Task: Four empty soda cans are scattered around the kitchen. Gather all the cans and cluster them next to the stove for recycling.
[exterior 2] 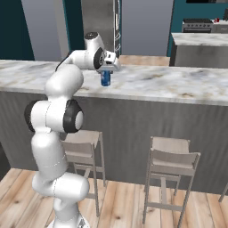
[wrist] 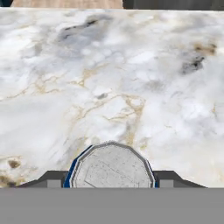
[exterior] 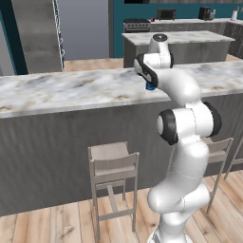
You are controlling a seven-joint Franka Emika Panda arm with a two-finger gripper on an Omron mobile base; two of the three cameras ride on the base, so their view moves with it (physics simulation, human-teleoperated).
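The robot is working on the gathering step: it is dealing with the blue can, which is sitting right under the hand on the marble surface of the long bar counter. The jaws are standing on both sides of the can, and they appear to be clamped on it near its top. I am not fully sure, because at this size it is hard to see whether the bottom of the can is resting on the surface or is slightly lifted.

The next move, in my judgement, is calling for a straight lift, then a long drive around the counter. The stove is standing far away at the back wall, behind a second island, so the can must be kept firm and upright during the way.

The right base view is showing the can from the side, with its blue body clear under the hand. The left base view is hiding most of it behind the arm; only a small blue piece is looking out below the wrist. The hand view is looking down on the silver lid with a thin blue edge, and the two dark fingertips are sitting close at its left and right. Two stools are standing in front of the counter, near the robot's base.
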